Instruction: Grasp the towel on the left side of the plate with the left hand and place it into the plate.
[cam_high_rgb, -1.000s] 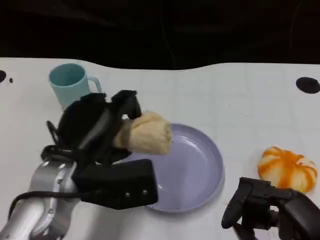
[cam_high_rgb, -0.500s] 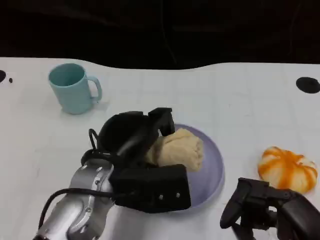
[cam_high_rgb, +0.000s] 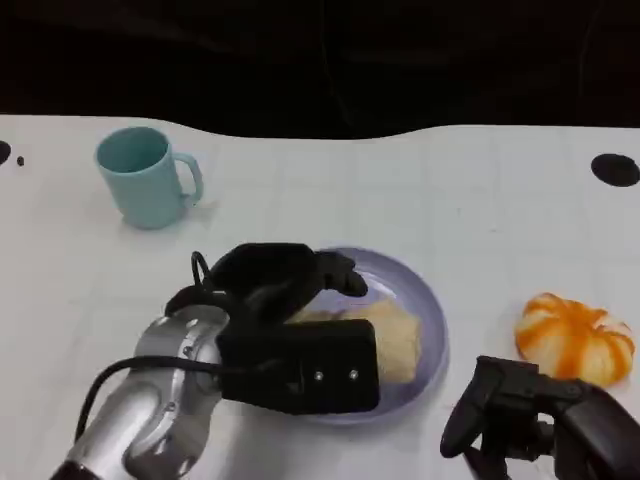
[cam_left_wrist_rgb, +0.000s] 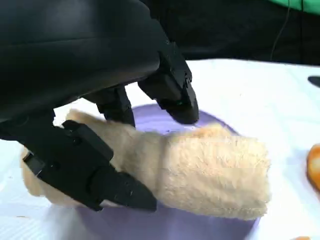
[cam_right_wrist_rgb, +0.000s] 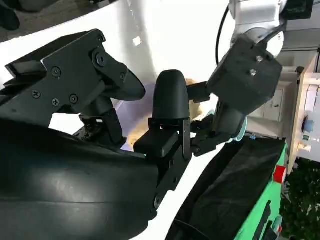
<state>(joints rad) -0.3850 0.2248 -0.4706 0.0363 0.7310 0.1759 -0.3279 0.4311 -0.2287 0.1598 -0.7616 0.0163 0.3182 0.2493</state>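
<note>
The rolled towel (cam_high_rgb: 395, 335) lies on the plate (cam_high_rgb: 425, 305), being let go by the left hand (cam_high_rgb: 275, 285); soft, light, easily squashed.

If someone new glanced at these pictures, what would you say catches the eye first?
First the left hand at the middle of the table, its black fingers around a rolled beige towel that lies in the lavender plate. Next the bright orange-and-white pumpkin to the right of the plate, just beyond the right hand. A pale teal mug stands apart at the far left.
</note>
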